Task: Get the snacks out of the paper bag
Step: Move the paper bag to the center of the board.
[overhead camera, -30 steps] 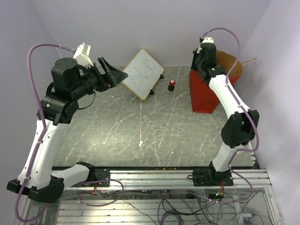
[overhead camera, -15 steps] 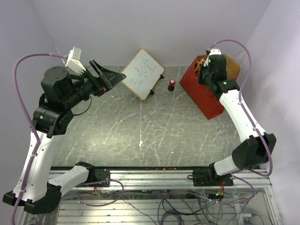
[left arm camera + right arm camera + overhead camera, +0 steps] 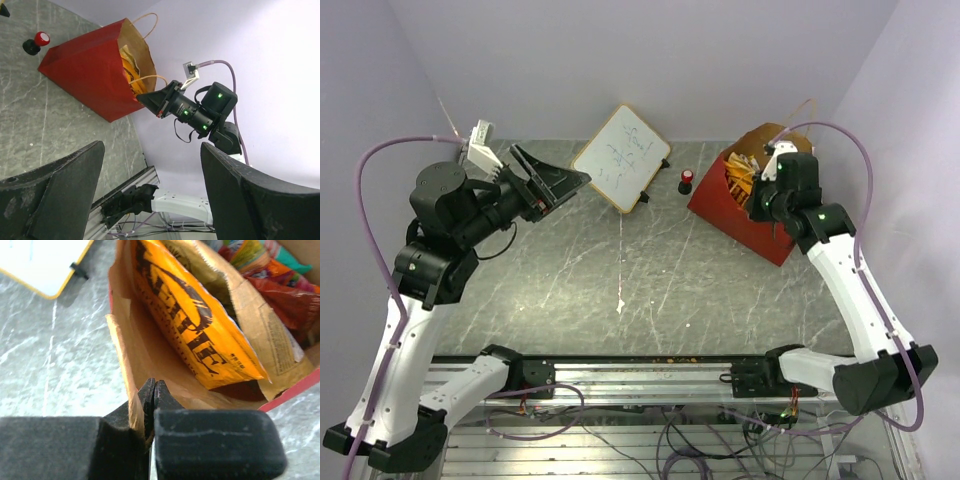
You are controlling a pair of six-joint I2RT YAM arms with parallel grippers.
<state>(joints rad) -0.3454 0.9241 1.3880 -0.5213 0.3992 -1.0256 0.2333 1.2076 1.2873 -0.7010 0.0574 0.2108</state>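
Note:
The paper bag [image 3: 745, 222], red outside and kraft inside, leans over at the back right with its mouth turned up and to the right. Snacks show in the mouth [image 3: 741, 176]. My right gripper [image 3: 758, 206] is shut on the bag's near rim; in the right wrist view the fingertips [image 3: 153, 386] pinch the kraft edge [image 3: 122, 350]. Just inside lies a large orange packet [image 3: 195, 330], with red, teal and yellow packets [image 3: 280, 285] deeper in. My left gripper [image 3: 565, 186] is open and empty, held high at the left. From its wrist view the bag [image 3: 85, 70] is far off.
A white whiteboard [image 3: 618, 157] lies at the back centre, also in the right wrist view [image 3: 40, 260]. A small red-capped object [image 3: 686, 180] stands between it and the bag. The purple walls stand close behind the bag and on its right.
The right arm has moved toward the front of the table with the bag's rim, tipping the bag from upright to a lean. The left arm has shifted slightly, still open.

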